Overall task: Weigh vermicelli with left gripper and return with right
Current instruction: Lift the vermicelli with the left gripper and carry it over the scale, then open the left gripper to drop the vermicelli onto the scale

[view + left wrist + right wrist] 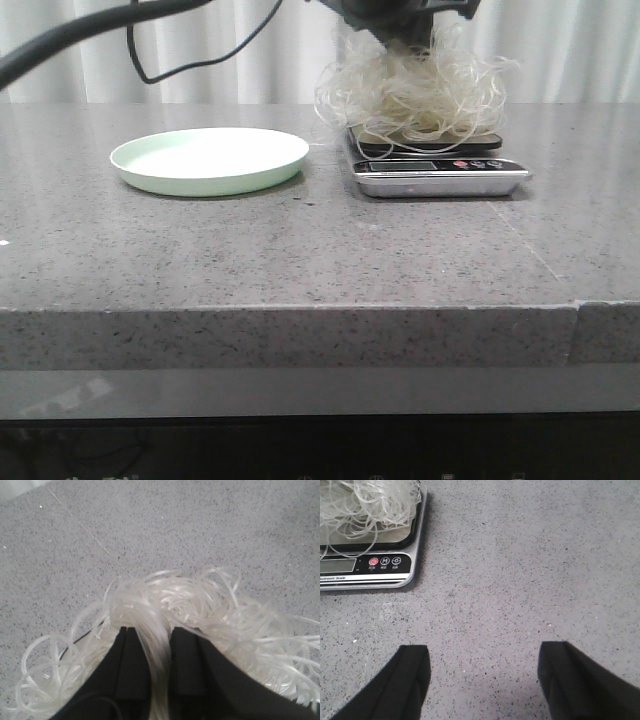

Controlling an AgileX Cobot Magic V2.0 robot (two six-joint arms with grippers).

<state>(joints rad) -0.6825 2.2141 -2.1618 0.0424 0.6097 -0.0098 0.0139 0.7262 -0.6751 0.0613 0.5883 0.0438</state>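
I have the left end effector point(159, 665) pinched on the vermicelli point(420, 95), resting it on the scale point(440, 175) to weigh, with my right end effector point(482, 680) spread wide beside the scale, waiting.

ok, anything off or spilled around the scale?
Nothing spilled. The fluffy white vermicelli bundle overhangs the silver digital scale, a few strands draping toward its display, with the left gripper closed on it.
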